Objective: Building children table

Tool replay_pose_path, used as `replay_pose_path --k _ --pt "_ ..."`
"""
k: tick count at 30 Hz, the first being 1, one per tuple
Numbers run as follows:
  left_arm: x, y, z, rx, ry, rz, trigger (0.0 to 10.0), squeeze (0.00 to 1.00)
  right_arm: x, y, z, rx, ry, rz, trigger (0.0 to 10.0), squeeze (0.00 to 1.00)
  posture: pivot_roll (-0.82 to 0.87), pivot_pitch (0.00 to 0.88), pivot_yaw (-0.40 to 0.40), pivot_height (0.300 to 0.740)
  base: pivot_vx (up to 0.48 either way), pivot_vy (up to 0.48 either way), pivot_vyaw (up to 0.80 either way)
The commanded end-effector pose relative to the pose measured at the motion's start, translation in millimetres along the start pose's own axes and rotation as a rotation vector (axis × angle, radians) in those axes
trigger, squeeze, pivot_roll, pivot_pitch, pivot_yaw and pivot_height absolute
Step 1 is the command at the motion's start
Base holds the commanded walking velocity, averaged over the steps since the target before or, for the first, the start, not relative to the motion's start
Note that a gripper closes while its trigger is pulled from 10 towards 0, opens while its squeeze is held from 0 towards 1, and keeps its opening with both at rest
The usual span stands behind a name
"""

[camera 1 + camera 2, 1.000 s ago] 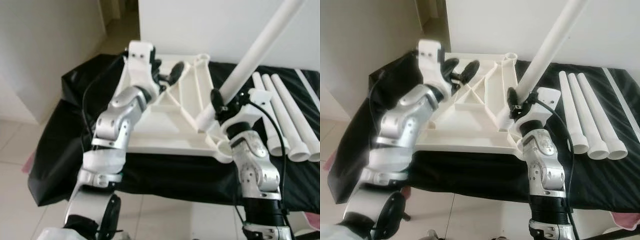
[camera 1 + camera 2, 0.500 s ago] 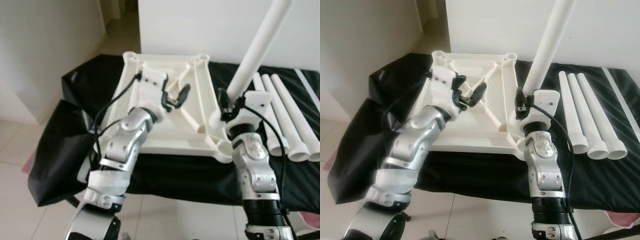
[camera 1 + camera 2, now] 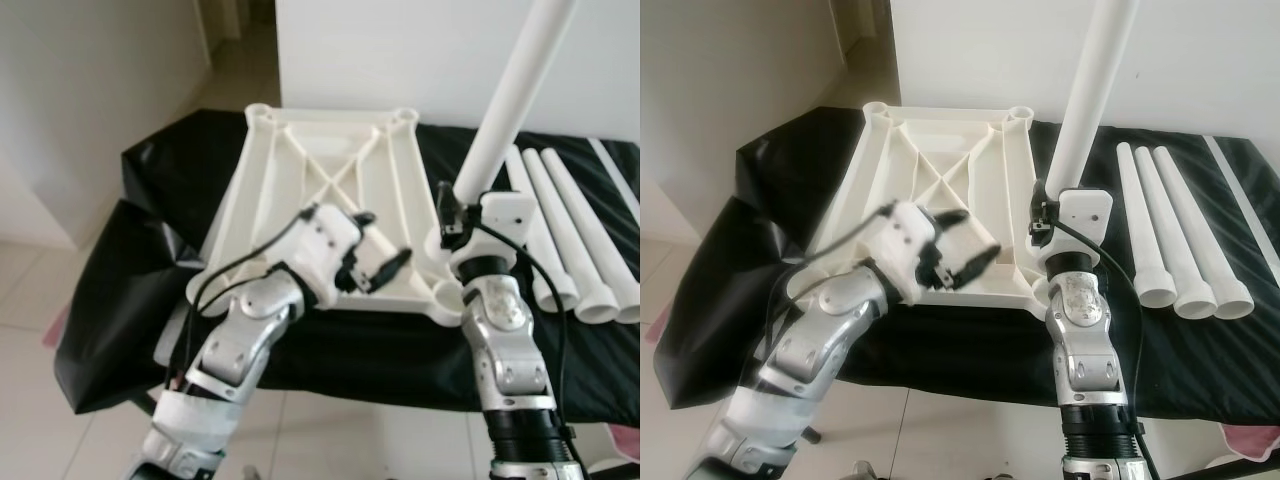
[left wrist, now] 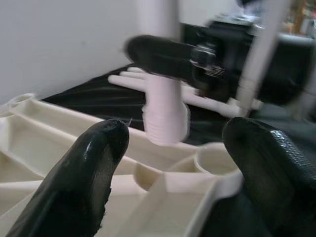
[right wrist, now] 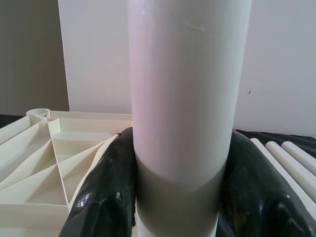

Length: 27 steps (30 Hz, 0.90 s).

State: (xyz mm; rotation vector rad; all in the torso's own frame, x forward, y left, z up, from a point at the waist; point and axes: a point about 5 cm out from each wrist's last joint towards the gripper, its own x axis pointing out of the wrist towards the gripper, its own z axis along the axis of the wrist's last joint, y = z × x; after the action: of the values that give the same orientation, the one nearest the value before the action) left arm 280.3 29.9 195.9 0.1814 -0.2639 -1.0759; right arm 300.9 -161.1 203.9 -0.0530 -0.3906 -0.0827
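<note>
The white tabletop (image 3: pixel 290 190) lies upside down on a black-covered table, its ribs facing up. My right gripper (image 3: pixel 462 215) is shut on a white leg tube (image 3: pixel 510 100). It holds the tube nearly upright at the tabletop's near right corner. In the left wrist view the tube's threaded end (image 4: pixel 165 118) hangs just above the corner socket (image 4: pixel 215 158). My left gripper (image 3: pixel 378 268) is open over the tabletop's near edge and points toward that corner. The right wrist view has both fingers (image 5: pixel 106 192) pressed against the tube (image 5: pixel 182 98).
Three more white leg tubes (image 3: pixel 570 220) lie side by side on the black cloth (image 3: pixel 130 290) to the right of the tabletop. A white wall (image 3: pixel 400 50) stands behind the table. Tiled floor (image 3: pixel 40 400) lies on my left and in front.
My left arm has drawn back from the far side of the tabletop to its near edge, turning toward the right corner. The right gripper has tipped the leg more upright.
</note>
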Motion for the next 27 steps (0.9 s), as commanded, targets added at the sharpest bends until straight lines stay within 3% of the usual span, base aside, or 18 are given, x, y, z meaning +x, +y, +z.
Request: replay_pose_path --k 1,10,13,19,27 --pt "-1.1 -7.5 -2.9 0.033 0.017 -0.054 10.0 0.00 -2.6 0.3 1.2 -0.010 -0.017 -0.008 10.0 0.00 -0.04 0.031 0.001 0.740 0.000 0.000 0.00" --pt "-7.2 -23.1 -6.4 -0.015 0.046 -0.167 10.0 0.00 -16.6 0.8 2.6 -0.006 -0.025 -0.055 10.0 0.00 -0.04 0.041 0.004 0.740 0.000 0.000 0.00" --pt "-9.7 -28.0 -5.6 -0.054 0.049 -0.208 10.0 0.00 -28.0 1.2 0.7 0.067 -0.008 -0.054 10.0 0.00 -0.04 0.046 0.006 0.740 0.000 0.000 0.00" --pt "-9.8 -29.6 -5.2 -0.070 0.050 -0.217 10.0 0.00 -33.0 1.1 -3.4 0.081 0.012 -0.047 10.0 0.00 -0.05 0.054 0.008 0.740 0.000 0.000 0.00" --pt "-10.5 -30.3 -13.6 -0.119 0.145 -0.176 10.0 0.00 -60.0 -8.3 -14.1 0.043 0.083 0.002 10.0 0.00 -0.05 0.067 0.006 0.740 0.000 0.000 0.00"
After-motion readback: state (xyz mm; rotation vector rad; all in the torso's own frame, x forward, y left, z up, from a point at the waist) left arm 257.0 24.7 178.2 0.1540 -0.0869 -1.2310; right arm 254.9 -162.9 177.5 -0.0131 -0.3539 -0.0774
